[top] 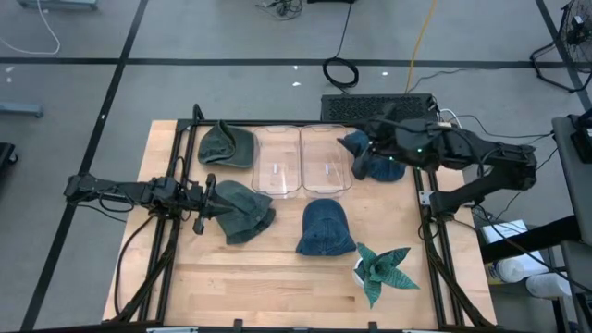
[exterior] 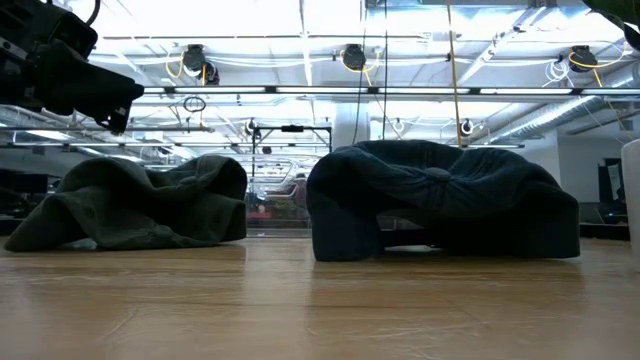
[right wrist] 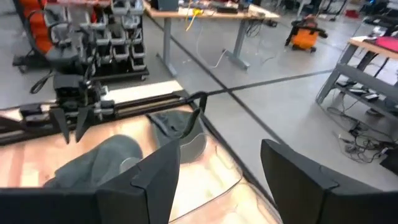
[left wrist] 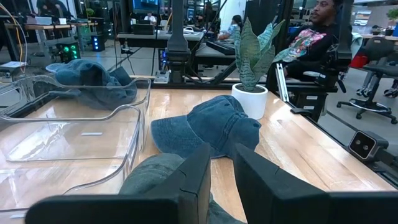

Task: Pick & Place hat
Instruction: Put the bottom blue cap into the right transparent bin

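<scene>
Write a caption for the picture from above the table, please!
Left gripper hovers above a green hat beside two clear bins; right gripper hovers open.

no readable text, labels or signs

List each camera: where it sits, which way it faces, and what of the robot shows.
High: overhead, straight down; both arms, left claw above the green hat.
Low: tabletop level, across the table; green hat, blue hat.
Left wrist: past the narrow-set left claw toward the plant.
Right wrist: right claw open, above the bins.
High and left wrist share the blue hat.
</scene>
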